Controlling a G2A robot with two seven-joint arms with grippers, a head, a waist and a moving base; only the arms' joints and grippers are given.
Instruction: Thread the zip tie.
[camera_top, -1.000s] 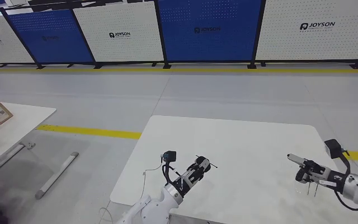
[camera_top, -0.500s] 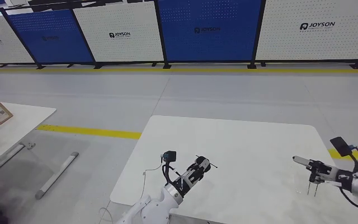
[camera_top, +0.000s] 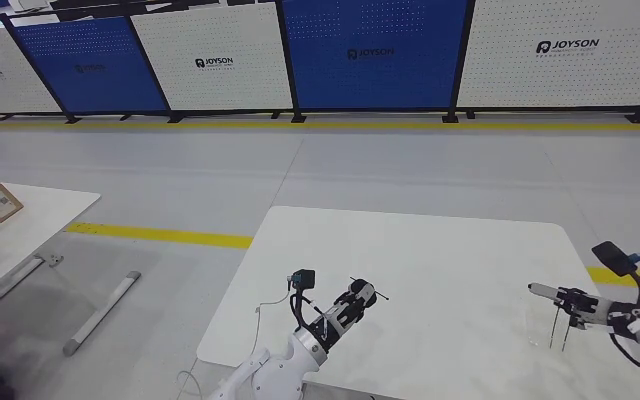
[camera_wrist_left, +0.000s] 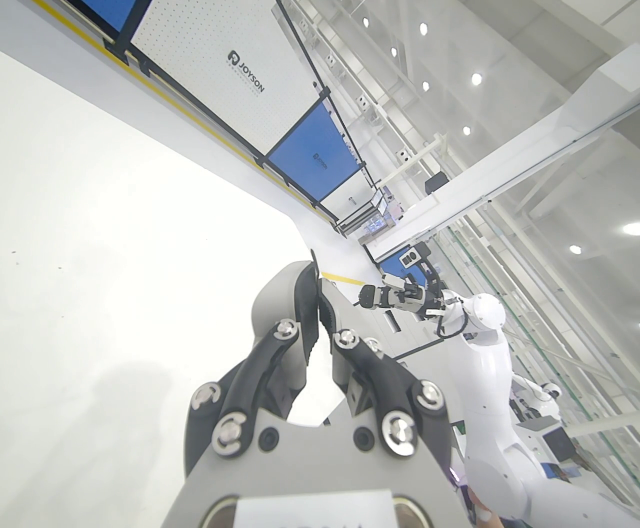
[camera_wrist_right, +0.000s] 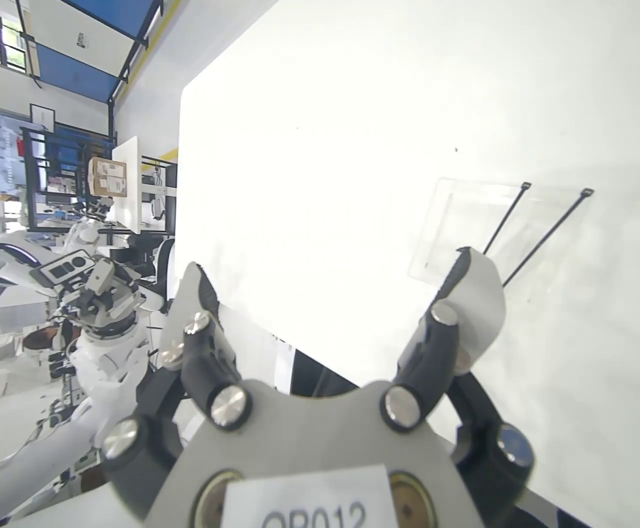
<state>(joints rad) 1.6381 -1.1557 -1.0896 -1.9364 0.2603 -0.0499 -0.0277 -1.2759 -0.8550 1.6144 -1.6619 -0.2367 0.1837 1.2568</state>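
Two black zip ties (camera_wrist_right: 505, 217) (camera_wrist_right: 547, 235) lie side by side on a clear plastic sheet (camera_wrist_right: 440, 235) near the table's right edge; the top view shows them as thin lines (camera_top: 553, 330). My right gripper (camera_wrist_right: 335, 280) hovers open just beside and above them, one finger (camera_wrist_right: 477, 280) over the sheet's corner; it is also at the right edge of the top view (camera_top: 556, 294). My left gripper (camera_wrist_left: 316, 290) is shut at the table's front left (camera_top: 362, 292), with a thin black zip tie (camera_top: 377, 292) held crosswise at its tips.
The white table (camera_top: 420, 260) has a bare middle between the two arms. Its front edge runs close under the right gripper (camera_wrist_right: 280, 330). Blue and white pegboard panels (camera_top: 370, 55) stand far behind, and another white table (camera_top: 40, 215) sits to the left.
The right arm has drawn back toward the table's right edge, its gripper shifting right above the zip ties. The left arm has kept still.
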